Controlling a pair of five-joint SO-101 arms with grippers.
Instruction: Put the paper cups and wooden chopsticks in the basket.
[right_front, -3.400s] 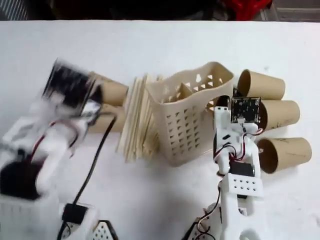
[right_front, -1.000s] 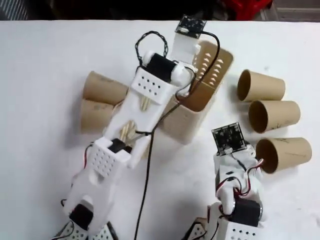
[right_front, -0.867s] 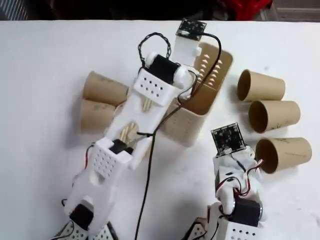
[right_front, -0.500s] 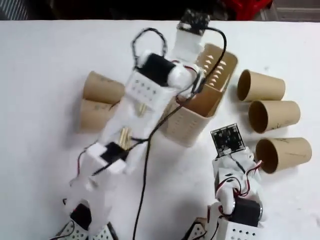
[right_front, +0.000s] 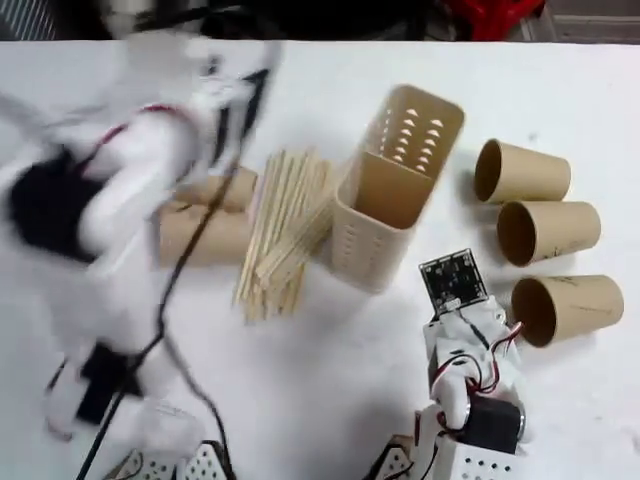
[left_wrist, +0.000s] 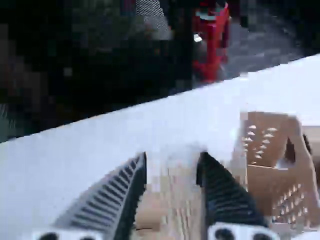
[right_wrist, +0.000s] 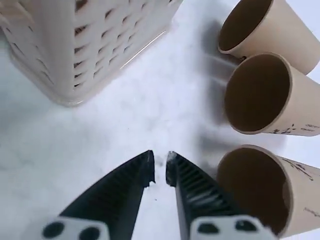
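Cream basket (right_front: 395, 185) on surface (right_front: 400, 70), nothing visible inside, so task looks barely begun. Heap of wooden chopsticks (right_front: 285, 225) just beside it; three paper cups (right_front: 548, 232) near other side, further cups (right_front: 225, 235) past chopsticks. Left pincer (left_wrist: 170, 190) released; right pincer (right_wrist: 160, 172) clenched, empty.

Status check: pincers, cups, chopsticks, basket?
Left pincer open. Right pincer nearly shut, empty, near three paper cups lying on their sides. Chopsticks piled on table beside basket.

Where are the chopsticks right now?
In the high view, the chopsticks lie in a heap on the table, just left of the basket, with two cups lying on their other side.
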